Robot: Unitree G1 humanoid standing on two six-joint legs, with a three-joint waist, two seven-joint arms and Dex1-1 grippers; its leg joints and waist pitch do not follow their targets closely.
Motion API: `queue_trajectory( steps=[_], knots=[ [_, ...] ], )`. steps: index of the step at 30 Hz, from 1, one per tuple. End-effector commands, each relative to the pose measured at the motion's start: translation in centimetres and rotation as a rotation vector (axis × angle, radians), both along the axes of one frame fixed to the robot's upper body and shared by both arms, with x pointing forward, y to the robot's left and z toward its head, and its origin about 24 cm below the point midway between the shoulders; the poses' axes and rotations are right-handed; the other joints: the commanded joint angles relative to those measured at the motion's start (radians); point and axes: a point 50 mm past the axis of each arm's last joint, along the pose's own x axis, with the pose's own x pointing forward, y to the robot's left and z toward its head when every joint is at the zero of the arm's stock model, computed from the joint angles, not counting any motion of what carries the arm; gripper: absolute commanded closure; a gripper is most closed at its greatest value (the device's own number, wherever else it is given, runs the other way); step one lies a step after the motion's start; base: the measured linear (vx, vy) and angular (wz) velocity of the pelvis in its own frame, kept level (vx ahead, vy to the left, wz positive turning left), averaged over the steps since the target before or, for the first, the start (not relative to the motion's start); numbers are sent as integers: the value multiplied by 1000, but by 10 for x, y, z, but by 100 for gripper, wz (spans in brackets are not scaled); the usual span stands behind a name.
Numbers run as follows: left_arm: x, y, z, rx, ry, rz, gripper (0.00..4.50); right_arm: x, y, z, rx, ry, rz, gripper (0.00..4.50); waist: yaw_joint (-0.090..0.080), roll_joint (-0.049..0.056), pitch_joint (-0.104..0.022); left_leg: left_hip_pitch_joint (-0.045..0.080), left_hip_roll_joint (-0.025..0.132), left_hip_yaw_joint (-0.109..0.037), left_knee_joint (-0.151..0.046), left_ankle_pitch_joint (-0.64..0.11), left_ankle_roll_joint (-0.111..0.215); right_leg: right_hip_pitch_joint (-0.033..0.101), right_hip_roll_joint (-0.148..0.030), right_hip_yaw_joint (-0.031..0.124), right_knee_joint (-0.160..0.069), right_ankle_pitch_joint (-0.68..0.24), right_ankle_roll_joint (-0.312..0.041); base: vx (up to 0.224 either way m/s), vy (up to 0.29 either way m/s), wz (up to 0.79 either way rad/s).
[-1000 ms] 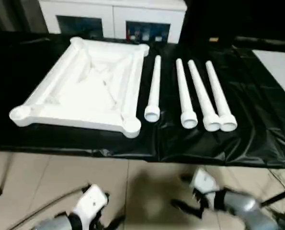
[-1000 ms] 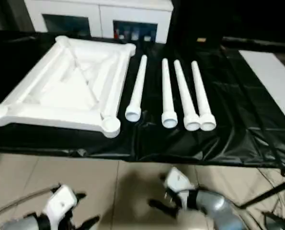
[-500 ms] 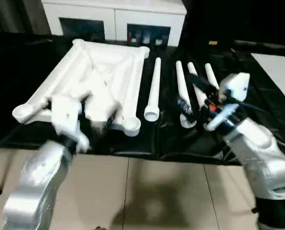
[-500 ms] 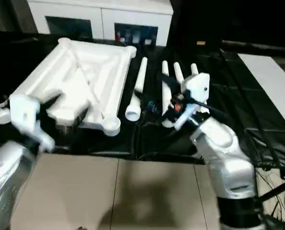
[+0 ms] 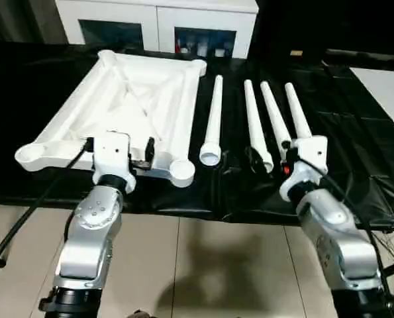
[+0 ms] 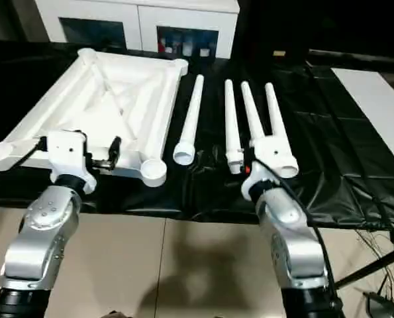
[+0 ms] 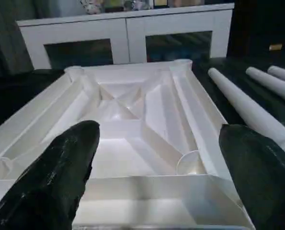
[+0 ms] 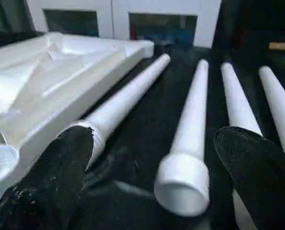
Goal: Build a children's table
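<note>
Left eye view takes in a long table [image 5: 38,73] under a black cover, and behind it a white cabinet [image 5: 157,20] with dark glass doors. On the cover, toward the left, lies the white tabletop [image 5: 127,109], underside up, so its ribs and the round sockets at its corners face the camera. To its right four white legs [image 5: 256,119] lie side by side on the cover, flared ends toward the robot; the first of them is just beside the tabletop's right edge and a gap apart from the other three, which lie close together. Two silver forearms reach up from the lower edge. The left gripper [image 5: 117,147] is at the near edge of the tabletop, between its two near sockets, and its wrist picture shows the two black fingers [image 7: 61,172] spread wide apart with the ribbed underside between them; they hold nothing, and whether they touch the rim cannot be told. The right gripper [image 5: 273,154] is at the flared ends of the right-hand legs. From the right wrist its fingers [image 8: 56,177] also stand wide apart and empty: one is just beside the flared end of the leg nearest the tabletop, the other beside the third leg, and the open end of the second leg [image 8: 183,184] lies between them.
</note>
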Motion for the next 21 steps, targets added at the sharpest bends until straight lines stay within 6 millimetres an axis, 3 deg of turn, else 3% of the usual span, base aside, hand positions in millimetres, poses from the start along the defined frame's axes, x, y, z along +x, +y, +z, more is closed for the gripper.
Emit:
queue_trajectory(
  steps=[1,2,3,4,5,8,9,10,11,14,16,18,19,20,21],
  knots=[
    [1,-2,0,8,-8,2,2,1,-4,-1,-28,5,-18,0,0,11,-54,22,33,-19,-76,-196,-17,43,-43,36,-68,-103,-143,0,0,0],
    [1,-3,-1,11,-8,3,2,3,-5,0,-32,8,-18,0,-4,-12,-53,20,33,-16,-75,-201,-13,42,-42,36,-72,-119,-135,0,0,0],
    [2,-4,-1,14,-12,3,2,5,-7,1,-43,7,-16,0,-2,-26,-52,18,33,-15,-76,-204,-7,41,-45,37,-74,-159,-123,0,0,0],
    [2,-5,-1,10,-17,17,2,9,-9,2,-59,10,-10,0,2,-12,-52,17,29,-13,-73,-204,9,39,-56,43,-76,-196,-117,0,0,0],
    [2,-5,-1,10,-17,17,2,9,-9,2,-59,10,-10,0,3,-31,-53,9,27,-9,-67,-189,42,45,-69,49,-79,-224,-113,0,0,0],
    [0,-7,1,-7,-27,35,2,11,-11,3,-89,16,5,0,13,-45,-55,0,23,0,-52,-146,117,49,-99,66,-93,-237,-117,0,0,0],
    [-2,-7,0,-6,-29,42,2,10,-12,4,-108,16,8,0,16,-59,-55,-5,22,-2,-40,-132,156,53,-118,78,-102,-237,-119,0,0,0],
    [-4,-7,0,-16,-31,47,2,10,-13,4,-110,22,10,0,22,-55,-55,-8,26,-8,-36,-127,179,54,-128,81,-105,-238,-128,0,0,0],
    [-7,-7,0,-15,-29,56,2,10,-15,4,-121,32,11,0,21,-61,-54,-7,28,-9,-36,-127,189,52,-129,81,-106,-237,-133,-6,69,3],
    [-10,-6,0,-19,-30,63,2,10,-16,6,-138,40,19,0,10,-58,-56,6,25,-2,-40,-102,261,39,-108,65,-98,-212,-154,-3,67,2],
    [-11,-5,0,-14,-28,65,2,10,-16,6,-145,41,23,0,9,-57,-58,12,23,0,-37,-93,285,34,-108,66,-98,-208,-151,-9,120,3],
    [-11,-3,1,-10,-28,63,2,10,-16,7,-151,42,26,0,3,-50,-58,18,19,4,-41,-91,315,26,-98,62,-99,-200,-134,-27,176,4],
    [-11,-1,3,-7,-30,63,2,11,-16,8,-164,47,24,0,-4,-57,-56,21,16,8,-45,-104,321,22,-95,56,-101,-205,-120,-27,149,3],
    [-11,-1,3,-7,-30,63,2,11,-16,8,-164,47,24,0,-4,-53,-57,24,16,5,-47,-111,323,22,-98,54,-102,-212,-113,-31,149,3],
    [-11,1,5,-3,-34,65,2,10,-17,8,-174,50,30,0,-11,-42,-57,29,12,4,-56,-112,326,20,-88,48,-101,-205,-95,-37,150,3]
  ],
)
